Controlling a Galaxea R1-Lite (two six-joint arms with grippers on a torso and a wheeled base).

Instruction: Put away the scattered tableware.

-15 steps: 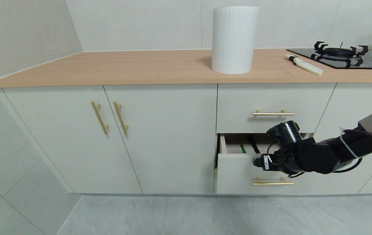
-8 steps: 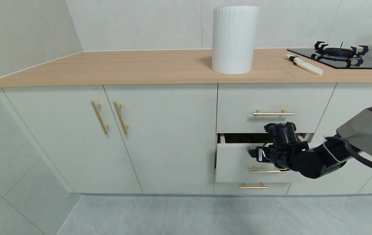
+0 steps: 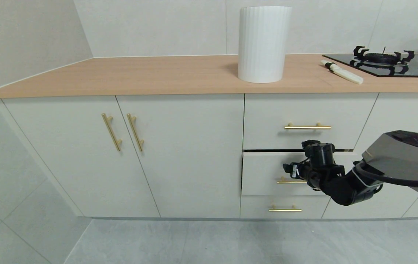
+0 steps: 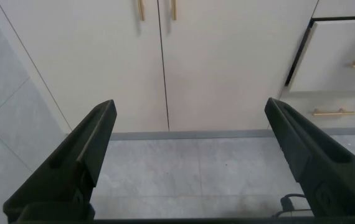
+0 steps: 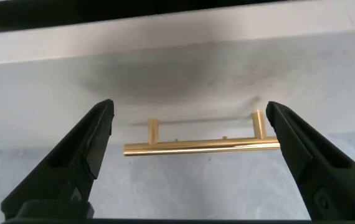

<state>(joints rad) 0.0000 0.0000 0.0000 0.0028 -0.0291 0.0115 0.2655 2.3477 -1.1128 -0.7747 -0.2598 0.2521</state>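
The middle drawer [image 3: 262, 172] of the cabinet is pushed in almost flush, leaving a thin dark gap along its top edge. My right gripper [image 3: 292, 171] is up against the drawer front, just above its gold handle [image 3: 289, 181]. In the right wrist view the gripper [image 5: 190, 162] is open, and the handle [image 5: 202, 147] lies across the gap between its fingers, against the pale drawer front [image 5: 177, 74]. A white-handled knife [image 3: 341, 72] lies on the wooden countertop beside the hob. My left gripper [image 4: 190, 155] hangs open and empty over the floor, facing the cabinet doors.
A tall white ribbed cylinder [image 3: 262, 44] stands on the countertop [image 3: 139, 75]. A black gas hob [image 3: 388, 64] is at the far right. Further drawers sit above [image 3: 307, 127] and below [image 3: 284, 209] the middle one. A double-door cabinet [image 3: 121, 132] is to the left, with grey tiled floor below.
The middle drawer slid from well open to nearly shut, hiding its contents. My right gripper travelled in toward the cabinet with the drawer front. The bottom drawer's handle has come into view.
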